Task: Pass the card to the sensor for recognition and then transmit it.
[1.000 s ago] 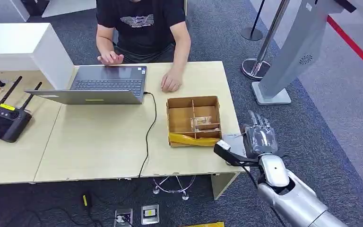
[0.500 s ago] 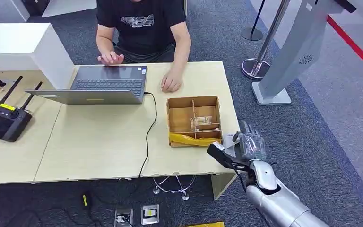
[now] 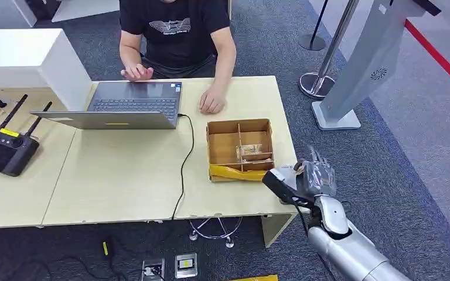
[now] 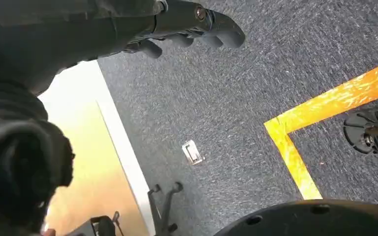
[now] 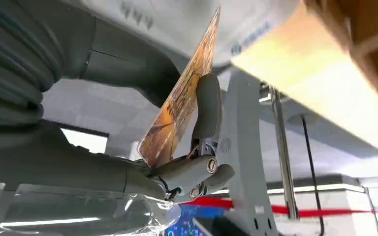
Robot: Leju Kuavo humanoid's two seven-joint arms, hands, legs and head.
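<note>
My right hand [image 3: 314, 177] hovers at the table's front right corner, beside the cardboard box [image 3: 239, 149]. In the right wrist view it pinches an orange patterned card [image 5: 182, 103] between the thumb and the fingers [image 5: 206, 113]. The card stands on edge, its upper tip close to the pale grey sensor pad [image 5: 236, 24]; whether they touch I cannot tell. The sensor pad [image 3: 285, 170] lies on the table corner, mostly hidden under my hand. My left hand [image 4: 192, 22] hangs over the carpet with loosely bent fingers and nothing in them.
A person [image 3: 176, 35] sits behind the table with hands at an open laptop [image 3: 132, 105]. A black cable [image 3: 184, 164] runs across the table to its front edge. A black remote controller [image 3: 3, 149] lies at the left. A grey kiosk [image 3: 363, 64] and a stanchion post [image 3: 322, 76] stand to the right.
My right hand has shifted slightly left at the table corner, and its grip has stayed closed. The person and the table things have not moved.
</note>
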